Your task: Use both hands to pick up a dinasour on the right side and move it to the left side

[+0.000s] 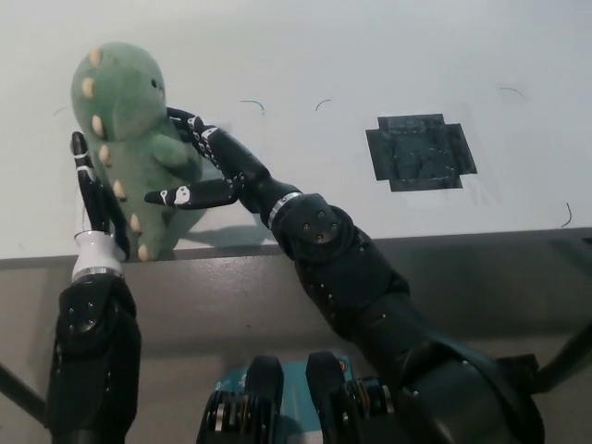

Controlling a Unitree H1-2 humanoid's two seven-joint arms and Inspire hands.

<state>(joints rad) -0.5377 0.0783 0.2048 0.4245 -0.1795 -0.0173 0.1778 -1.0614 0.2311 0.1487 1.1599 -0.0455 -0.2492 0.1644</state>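
The green dinosaur [129, 139] sits at the upper left of the frame, squeezed between the left hand [92, 199] and right hand [208, 171], both open against it. It looks carried across already; setting it on the counter [370, 55] and letting go remain.

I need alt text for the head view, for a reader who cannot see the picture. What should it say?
A green plush dinosaur with tan spikes is held upright between two robot hands over the left part of a white table. The black-and-white left robot hand presses its back and the black right robot hand its front. A black tape patch lies to the right.
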